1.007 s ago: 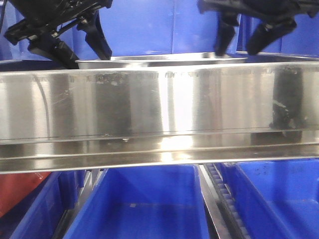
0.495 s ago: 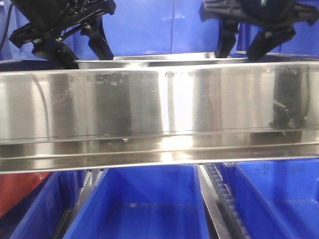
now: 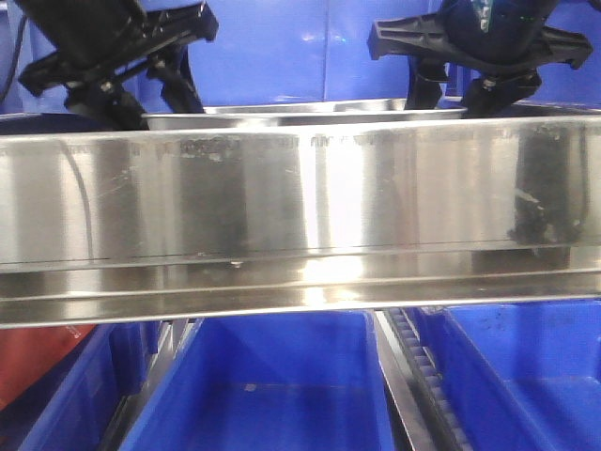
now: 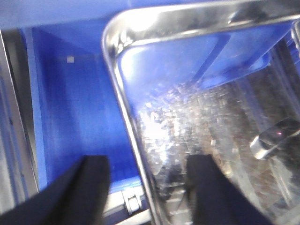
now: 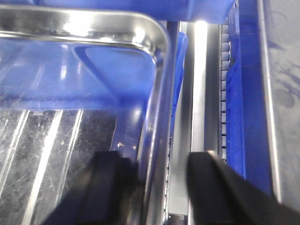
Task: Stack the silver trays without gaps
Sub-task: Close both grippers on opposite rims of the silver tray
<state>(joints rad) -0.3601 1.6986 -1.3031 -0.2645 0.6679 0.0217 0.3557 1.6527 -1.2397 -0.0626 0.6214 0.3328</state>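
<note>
A wide steel band (image 3: 300, 197) crosses the front view below both grippers, hiding their fingertips and most of what lies behind it. Blue bins (image 3: 272, 385) sit lower again, under the band, and more blue plastic rises behind the grippers. The trays (image 3: 310, 115) lie between the two grippers, just behind the band's top edge, where two thin shiny rim lines show one above the other; whether they sit flush cannot be told from here. The left gripper (image 3: 148, 94) has its jaws apart and straddles the trays' left rim. In its wrist view (image 4: 147, 192) one black finger (image 4: 89, 187) hangs outside the rim over a bin (image 4: 70, 117), and the other (image 4: 206, 187) hangs inside over the tray floor (image 4: 197, 117); neither is seen pressing the metal. The right gripper (image 3: 462, 94) is likewise spread, astride the right rim. In its wrist view (image 5: 164, 187) the inner finger (image 5: 112, 187) is over the tray floor (image 5: 56, 117), close beside the wall. The outer finger (image 5: 220, 192) is over a steel rail (image 5: 199, 93) that runs alongside.
</note>
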